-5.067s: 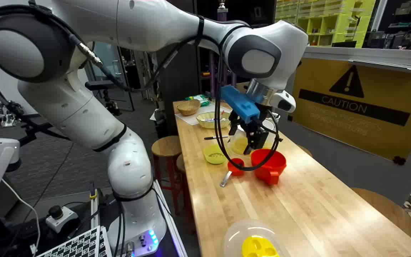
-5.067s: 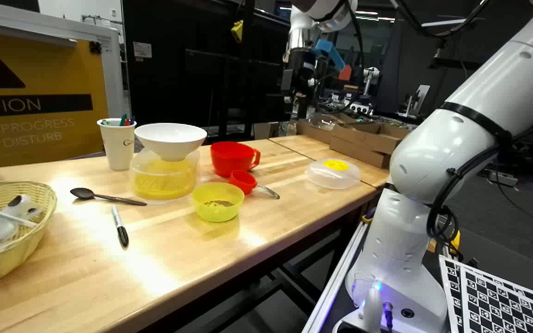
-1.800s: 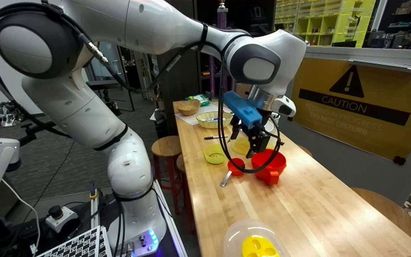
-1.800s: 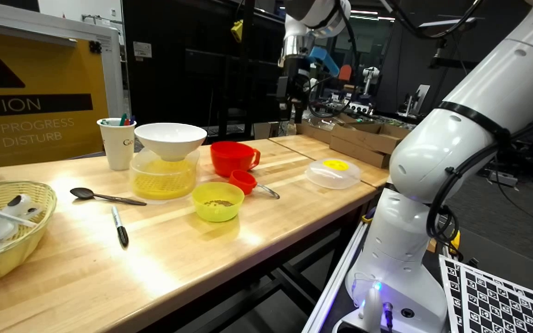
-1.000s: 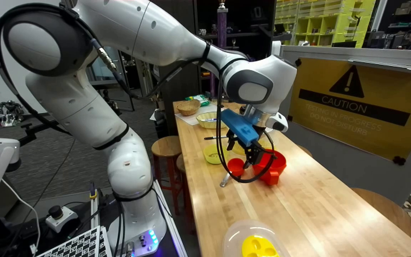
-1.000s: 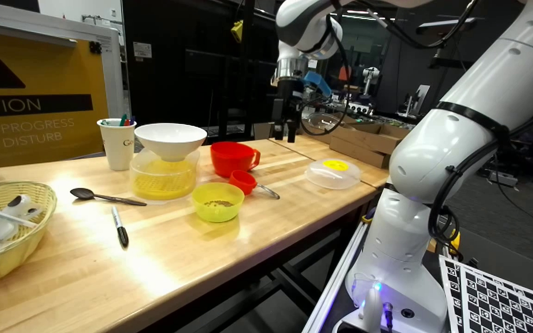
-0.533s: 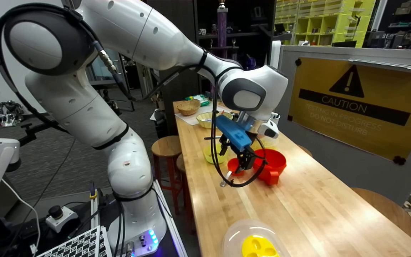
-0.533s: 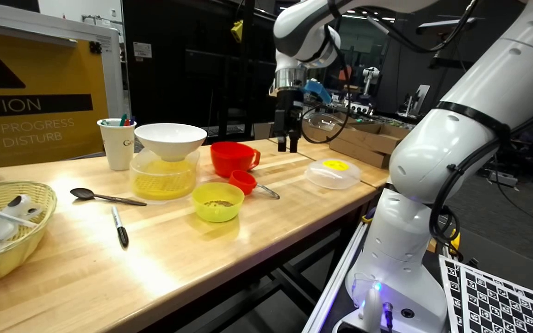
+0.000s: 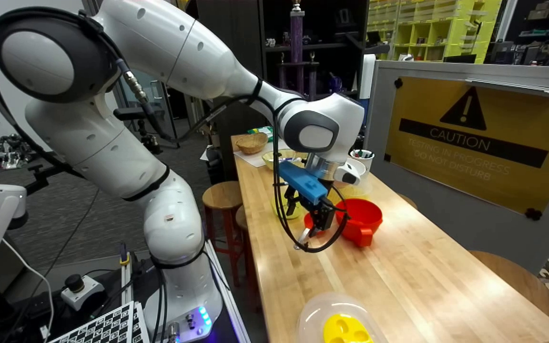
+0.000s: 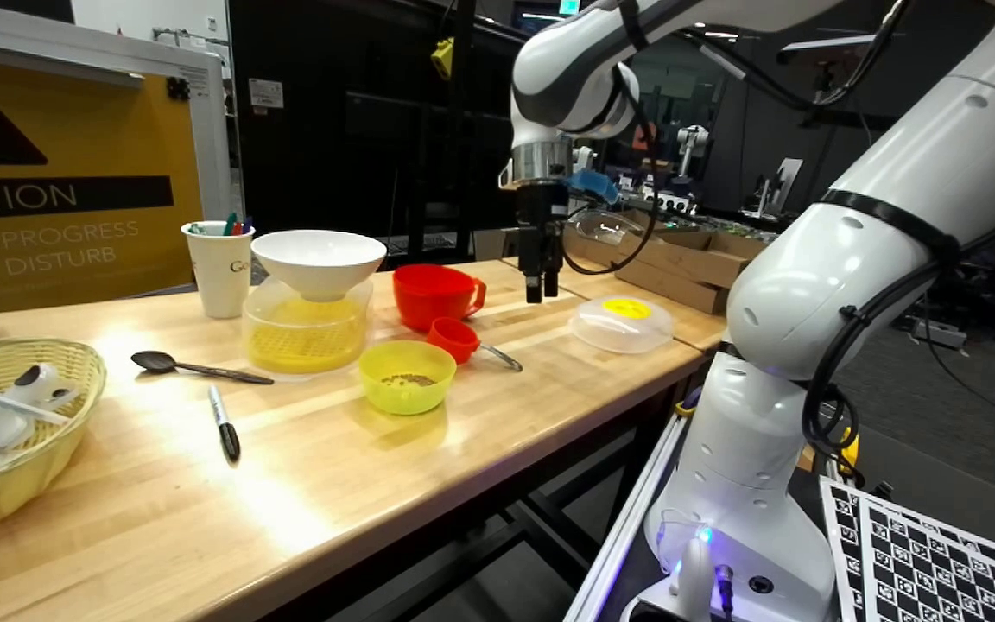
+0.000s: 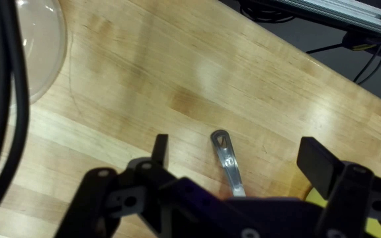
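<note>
The black two-fingered robot hand (image 11: 238, 157) was released: its fingers (image 11: 160, 149) stood wide apart from each other. It hung, pointing downward, above the desk of pale wooden strips (image 10: 325, 484), near the small metal-handled red plastic cup (image 10: 453, 340). In the wrist view, the grey metal handle (image 11: 229, 163) of this cup appeared between the two fingers, while the cup itself was mostly hidden behind the hand. In an exterior view, the fingertips were higher than the handle and apart from it. The cup was on the desk just beside the translucent yellow-green round bowl (image 10: 407, 389), which contained small brown pieces, and just beside the larger loop-handled red plastic bowl (image 10: 430, 300); whether they touched, I could not tell. Near these two bowls there was the clear round container with a yellow mesh (image 10: 307, 341), and the wide white bowl (image 10: 319, 259) was visible over its top. Farther from the hand were the white paper cup (image 10: 221, 275) with pens in it, the black spoon (image 10: 204, 370), the black-and-grey marker (image 10: 224, 425) and the pale yellow woven basket (image 10: 40, 475) with several small objects inside. Toward the opposite end, the clear plastic dome with a yellow centre (image 10: 623, 326) lay on the desk, near the brown cardboard boxes (image 10: 670, 281)
</note>
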`<state>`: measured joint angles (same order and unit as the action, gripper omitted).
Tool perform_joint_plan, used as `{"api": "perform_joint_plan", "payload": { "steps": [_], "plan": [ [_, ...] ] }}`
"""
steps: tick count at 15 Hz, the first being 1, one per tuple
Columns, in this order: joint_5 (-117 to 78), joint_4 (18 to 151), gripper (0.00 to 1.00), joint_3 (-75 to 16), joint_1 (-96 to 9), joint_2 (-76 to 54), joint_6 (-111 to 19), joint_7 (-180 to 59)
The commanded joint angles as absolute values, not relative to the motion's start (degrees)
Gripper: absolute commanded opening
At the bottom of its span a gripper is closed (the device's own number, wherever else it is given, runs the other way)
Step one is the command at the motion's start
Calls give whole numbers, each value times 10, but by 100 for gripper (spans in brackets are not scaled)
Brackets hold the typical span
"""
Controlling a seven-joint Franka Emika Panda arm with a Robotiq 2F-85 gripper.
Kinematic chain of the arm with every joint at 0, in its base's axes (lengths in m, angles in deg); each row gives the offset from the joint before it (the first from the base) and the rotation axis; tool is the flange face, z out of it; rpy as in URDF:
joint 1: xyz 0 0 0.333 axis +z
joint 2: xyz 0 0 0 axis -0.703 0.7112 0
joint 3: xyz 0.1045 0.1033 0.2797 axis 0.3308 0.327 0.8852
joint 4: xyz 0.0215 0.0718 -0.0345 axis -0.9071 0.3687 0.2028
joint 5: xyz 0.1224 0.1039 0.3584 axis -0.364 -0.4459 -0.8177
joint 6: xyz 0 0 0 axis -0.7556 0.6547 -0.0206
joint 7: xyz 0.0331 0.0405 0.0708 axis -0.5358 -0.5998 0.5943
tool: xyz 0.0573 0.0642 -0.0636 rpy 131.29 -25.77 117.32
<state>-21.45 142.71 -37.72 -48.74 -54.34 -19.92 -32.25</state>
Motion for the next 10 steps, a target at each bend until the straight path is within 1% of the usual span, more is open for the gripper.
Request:
{"api": "perform_joint_plan", "payload": {
  "steps": [1, 10],
  "plan": [
    [-193, 1473, 100, -355, -488, -602, -220, -334],
    [-271, 1528, 100, -292, -435, -697, -203, -441]
  ]
}}
